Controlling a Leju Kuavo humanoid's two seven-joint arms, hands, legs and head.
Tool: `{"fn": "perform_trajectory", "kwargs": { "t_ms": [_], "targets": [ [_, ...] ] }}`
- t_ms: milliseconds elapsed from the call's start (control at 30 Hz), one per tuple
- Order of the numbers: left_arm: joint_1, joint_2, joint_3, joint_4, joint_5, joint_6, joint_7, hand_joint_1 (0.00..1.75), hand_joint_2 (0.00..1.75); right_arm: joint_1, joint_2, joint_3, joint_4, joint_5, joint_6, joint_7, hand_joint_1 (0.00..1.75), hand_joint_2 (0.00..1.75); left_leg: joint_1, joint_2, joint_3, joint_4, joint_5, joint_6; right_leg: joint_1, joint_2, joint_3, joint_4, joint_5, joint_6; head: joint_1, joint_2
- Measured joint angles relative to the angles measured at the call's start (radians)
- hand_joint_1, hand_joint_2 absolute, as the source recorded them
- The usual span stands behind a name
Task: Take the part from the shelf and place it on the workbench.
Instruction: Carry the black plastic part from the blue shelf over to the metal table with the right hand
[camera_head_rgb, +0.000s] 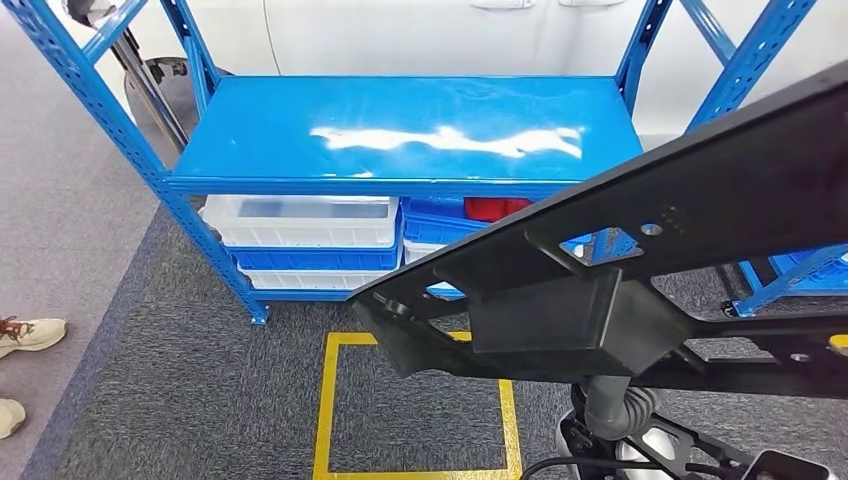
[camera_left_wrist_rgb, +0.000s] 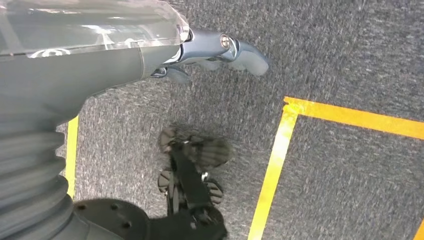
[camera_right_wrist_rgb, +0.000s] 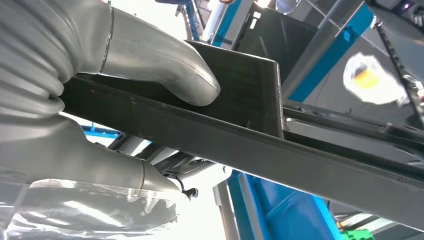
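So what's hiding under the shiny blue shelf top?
Under the blue shelf top sit clear bins stacked with blue trays, plus something red. The black part held by the right hand covers the rest.

Black part (camera_head_rgb: 640, 260); blue shelf (camera_head_rgb: 400, 125); yellow floor tape (camera_head_rgb: 325, 410); speckled grey carpet (camera_head_rgb: 180, 380); red item (camera_head_rgb: 495, 208), possibly bin.

The head view looks forward and down on the shelf (camera_head_rgb: 405, 130) from near, above the yellow tape (camera_head_rgb: 328, 405). The left wrist view faces the floor, sharing that tape (camera_left_wrist_rgb: 275, 165). The right wrist view looks up, close behind the part (camera_right_wrist_rgb: 240, 130).
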Motion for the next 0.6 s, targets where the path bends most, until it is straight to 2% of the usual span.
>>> {"fn": "perform_trajectory", "kwargs": {
  "t_ms": [33,67,100,133,167,200,233,267,333,367,400,433,500,533,567,600],
  "targets": [
    [0.001,0.000,0.002,0.000,-0.001,0.002,0.003,0.00,1.75,0.000,0.000,0.000,0.004,0.004,-0.001,0.000,1.75,1.75,0.000,0.000,-0.013,0.041,-0.014,-0.002,0.000,0.005,-0.005,0.003,0.003,0.001,0.000,0.000],
    [0.001,0.001,0.004,0.000,-0.002,0.004,0.007,0.00,1.75,0.000,0.000,-0.001,0.006,0.009,-0.002,0.000,1.75,1.75,0.001,0.000,-0.011,0.048,-0.008,-0.004,0.000,0.011,-0.011,0.006,0.005,0.002,0.000,0.000],
    [0.001,0.001,0.005,0.000,-0.003,0.007,0.011,0.00,1.75,0.000,0.000,-0.001,0.008,0.014,-0.003,0.000,1.75,1.75,0.003,-0.002,0.011,0.016,0.014,-0.004,-0.001,0.019,-0.016,0.010,0.007,0.005,0.000,0.000],
    [0.001,0.002,0.007,0.000,-0.003,0.009,0.014,0.00,1.75,0.000,0.000,-0.002,0.008,0.018,-0.004,0.000,1.75,1.75,0.005,-0.009,0.048,-0.047,0.046,-0.004,-0.001,0.027,-0.020,0.015,0.008,0.007,0.000,0.000],
    [0.002,0.002,0.008,0.000,-0.004,0.011,0.017,0.00,1.75,0.000,0.000,-0.002,0.008,0.021,-0.004,0.000,1.75,1.75,0.008,-0.026,0.085,-0.115,0.069,-0.003,0.000,0.035,-0.026,0.021,0.009,0.011,0.000,0.000],
    [0.002,0.003,0.010,0.000,-0.004,0.012,0.018,0.00,1.75,-0.001,0.000,-0.002,0.008,0.023,-0.004,0.000,1.75,1.75,0.009,-0.042,0.112,-0.168,0.083,-0.001,0.001,0.044,-0.032,0.028,0.011,0.016,0.000,0.000],
    [0.003,0.004,0.012,0.000,-0.004,0.013,0.019,0.00,1.75,-0.002,0.000,-0.002,0.008,0.024,-0.005,0.000,1.75,1.75,0.009,-0.054,0.126,-0.200,0.088,0.002,0.002,0.051,-0.039,0.033,0.013,0.022,0.000,0.000],
    [0.003,0.004,0.015,0.000,-0.006,0.015,0.021,0.00,1.75,-0.003,0.000,-0.003,0.008,0.026,-0.007,0.000,1.75,1.75,0.007,-0.058,0.127,-0.208,0.086,0.007,0.002,0.060,-0.045,0.035,0.017,0.029,0.000,0.000],
    [0.003,0.005,0.019,0.000,-0.010,0.024,0.031,0.00,1.75,-0.002,0.000,-0.003,0.008,0.036,-0.018,0.000,1.75,1.75,0.007,-0.041,0.124,-0.210,0.094,0.020,-0.002,0.074,-0.053,0.034,0.025,0.044,0.000,0.000],
    [0.002,0.007,0.020,0.000,-0.014,0.030,0.038,0.00,1.75,-0.003,-0.001,-0.003,0.008,0.044,-0.026,0.000,1.75,1.75,0.008,-0.031,0.123,-0.213,0.100,0.027,-0.003,0.069,-0.058,0.041,0.020,0.049,0.000,0.000],
    [0.001,0.009,0.022,0.000,-0.017,0.037,0.048,0.00,1.75,-0.006,-0.002,-0.003,0.007,0.053,-0.038,0.000,1.75,1.75,0.009,-0.021,0.121,-0.216,0.105,0.034,-0.003,0.057,-0.071,0.066,0.002,0.054,0.000,0.000],
    [0.001,0.011,0.023,0.000,-0.021,0.045,0.061,0.00,1.75,-0.009,-0.004,-0.003,0.005,0.064,-0.052,0.000,1.75,1.75,0.009,-0.010,0.117,-0.218,0.109,0.040,-0.004,0.040,-0.091,0.112,-0.029,0.057,0.000,0.000],
    [0.003,0.018,0.024,0.000,-0.032,0.063,0.092,0.00,1.75,-0.016,-0.010,-0.001,0.001,0.090,-0.090,0.000,1.75,1.75,0.005,0.012,0.110,-0.217,0.114,0.045,-0.005,0.013,-0.146,0.243,-0.099,0.063,0.000,0.000],
    [0.004,0.022,0.024,0.000,-0.038,0.070,0.107,0.00,1.75,-0.019,-0.016,0.002,-0.001,0.101,-0.116,0.000,1.75,1.75,0.003,0.023,0.106,-0.216,0.116,0.046,-0.005,0.009,-0.163,0.292,-0.117,0.065,0.000,0.000],
    [0.005,0.026,0.025,0.000,-0.044,0.077,0.121,0.00,1.75,-0.023,-0.023,0.008,-0.003,0.108,-0.147,0.000,1.75,1.75,0.002,0.034,0.103,-0.215,0.117,0.046,-0.005,0.006,-0.165,0.310,-0.118,0.065,0.000,0.000],
    [0.005,0.029,0.025,0.000,-0.050,0.083,0.132,0.00,1.75,-0.030,-0.034,0.014,-0.006,0.109,-0.179,0.000,1.75,1.75,0.001,0.044,0.101,-0.214,0.117,0.046,-0.005,0.002,-0.147,0.288,-0.102,0.063,0.000,0.000]
  ]
}}
